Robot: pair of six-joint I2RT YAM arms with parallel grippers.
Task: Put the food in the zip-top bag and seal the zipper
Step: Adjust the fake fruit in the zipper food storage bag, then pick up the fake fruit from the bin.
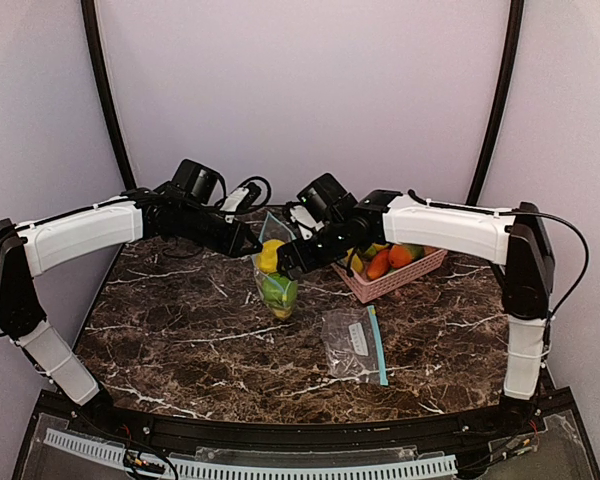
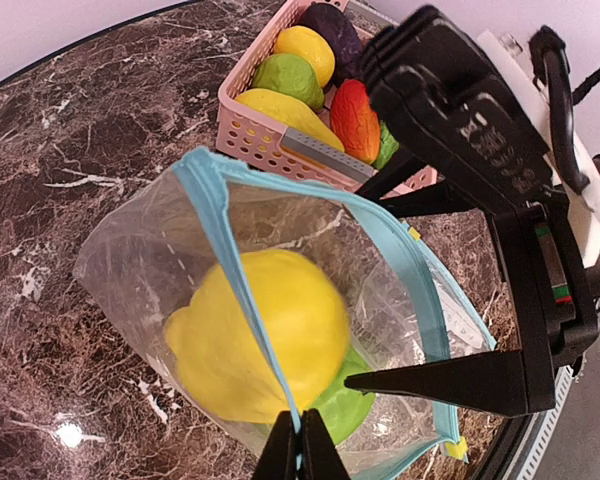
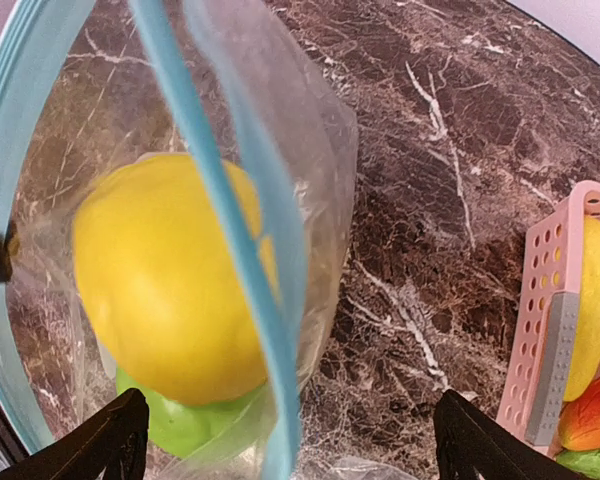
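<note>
From above, we see the zip-top bag [image 1: 277, 283] hanging upright just left of the pink lattice basket [image 1: 395, 280], with its mouth up, its long axis vertical and its bottom on the marble table [image 1: 180, 320]. Inside, a yellow toy fruit [image 1: 269, 256] sits over a green toy fruit [image 1: 278, 292]. The left gripper [image 1: 252, 240] and right gripper [image 1: 286, 262] meet at the mouth. A second bag [image 1: 355, 343] lies flat in front of the basket.

From the left wrist, our left claw is pressed together, pinching the blue zipper rim [image 2: 215, 230]. The right claw stands spread across the open mouth, holding nothing. The basket holds a purple piece [image 2: 330, 25], a round yellow piece [image 2: 305, 50], a green piece [image 2: 288, 80], a long yellow piece [image 2: 280, 112] and an orange-red piece [image 2: 355, 118].

From the right wrist, both fingers stand wide apart, and the yellow fruit fills the bag left of the basket.
</note>
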